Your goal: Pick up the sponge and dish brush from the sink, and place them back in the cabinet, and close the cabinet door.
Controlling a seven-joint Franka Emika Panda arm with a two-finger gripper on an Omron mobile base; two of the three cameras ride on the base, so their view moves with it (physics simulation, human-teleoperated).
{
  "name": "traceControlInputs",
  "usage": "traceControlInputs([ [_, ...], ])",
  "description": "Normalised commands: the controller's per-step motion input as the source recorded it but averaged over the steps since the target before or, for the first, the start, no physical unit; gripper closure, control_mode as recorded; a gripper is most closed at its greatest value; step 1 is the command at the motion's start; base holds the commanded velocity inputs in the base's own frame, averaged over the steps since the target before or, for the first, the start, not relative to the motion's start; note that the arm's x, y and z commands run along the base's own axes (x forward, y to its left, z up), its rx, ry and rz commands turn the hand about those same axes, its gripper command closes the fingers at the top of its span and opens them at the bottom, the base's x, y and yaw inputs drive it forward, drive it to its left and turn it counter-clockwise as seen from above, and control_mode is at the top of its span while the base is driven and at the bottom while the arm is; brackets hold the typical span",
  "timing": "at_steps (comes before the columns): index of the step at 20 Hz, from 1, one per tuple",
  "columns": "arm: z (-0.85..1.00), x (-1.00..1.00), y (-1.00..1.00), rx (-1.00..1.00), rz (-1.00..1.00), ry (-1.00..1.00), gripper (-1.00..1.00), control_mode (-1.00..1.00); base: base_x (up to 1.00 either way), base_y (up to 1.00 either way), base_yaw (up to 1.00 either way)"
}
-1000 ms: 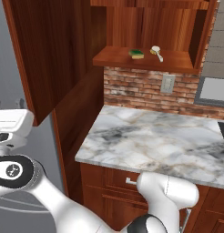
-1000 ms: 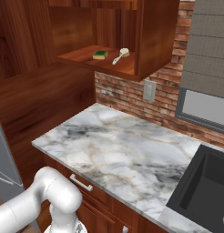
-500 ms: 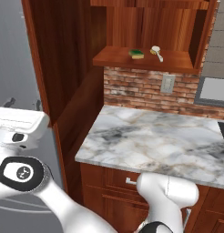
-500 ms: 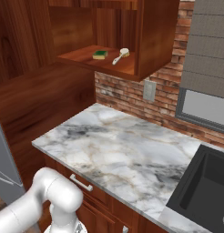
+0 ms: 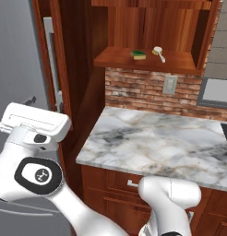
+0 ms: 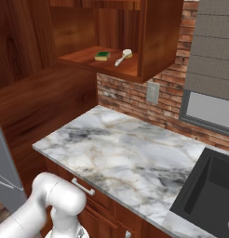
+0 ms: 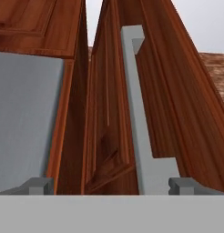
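Wooden cabinet door point(image 7: 109, 113) | silver handle point(image 7: 136, 113) between open tool point(image 7: 111, 184) tips, seemingly

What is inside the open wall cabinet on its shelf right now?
On the cabinet shelf lie the sponge, green side up, and the dish brush beside it, apart. The space above them looks bare; the upper part of the cabinet is cut off by the picture's edge.

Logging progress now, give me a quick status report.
Gripper open at door handle. Sponge, dish brush on cabinet shelf. Cabinet door open.
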Motion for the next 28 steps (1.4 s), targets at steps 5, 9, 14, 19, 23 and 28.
traceControlInputs([
  [5,0.0,0.0,-0.71,0.05,0.0,-0.01,-1.0,-1.0,0.0,0.0,0.0],
  [9,0.0,0.0,-0.68,0.01,0.0,-0.02,-1.0,-1.0,0.0,0.0,0.0],
  [14,0.0,0.01,-0.67,0.0,0.0,-0.02,-1.0,-1.0,0.0,0.0,0.0],
  [19,0.0,0.02,-0.62,0.0,0.0,-0.02,-1.0,-1.0,0.0,0.0,0.0],
  [23,0.0,0.0,-0.64,0.0,0.0,-0.02,-1.0,-1.0,0.0,0.0,0.0],
  [28,0.0,0.01,-0.66,0.0,0.0,-0.03,-1.0,-1.0,0.0,0.0,0.0],
])
